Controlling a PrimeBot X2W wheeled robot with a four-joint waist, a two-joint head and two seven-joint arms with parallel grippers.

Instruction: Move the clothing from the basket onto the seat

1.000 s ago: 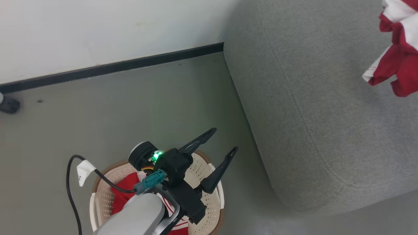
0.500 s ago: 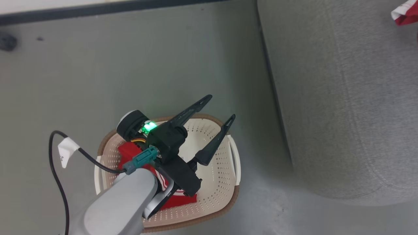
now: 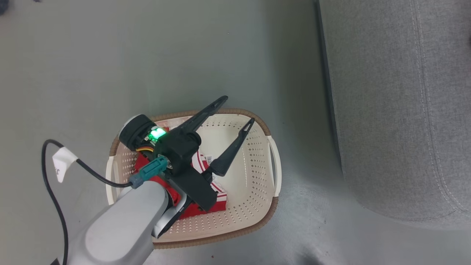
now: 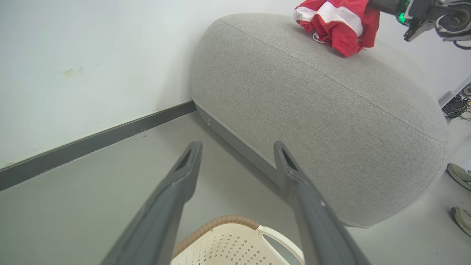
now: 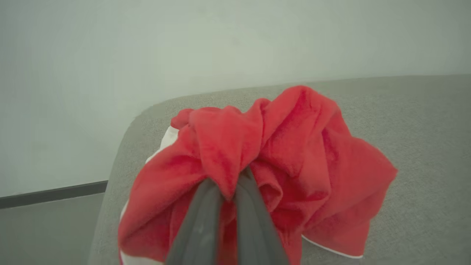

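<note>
The left end effector (image 3: 239,109) hovers over the basket (image 3: 254,173) with its two dark fingers spread wide and nothing between them. Its tips reach over the basket's far rim. Under it, a red garment (image 3: 211,206) with white stripes lies crumpled in the left half of the basket, partly hidden by the arm. The right half shows bare perforated plastic. The basket stands on the grey-green floor (image 3: 110,55), just left of the seat (image 3: 397,110) and apart from it. In the right wrist view the right end effector (image 5: 228,182) is pinched narrow on a second red garment (image 5: 287,147). This one is white-trimmed and bunched over the fingers, and its lower folds rest on top of the seat, well apart from the basket. Two shoes (image 4: 458,176) of a person show on the floor past the seat's right end.
</note>
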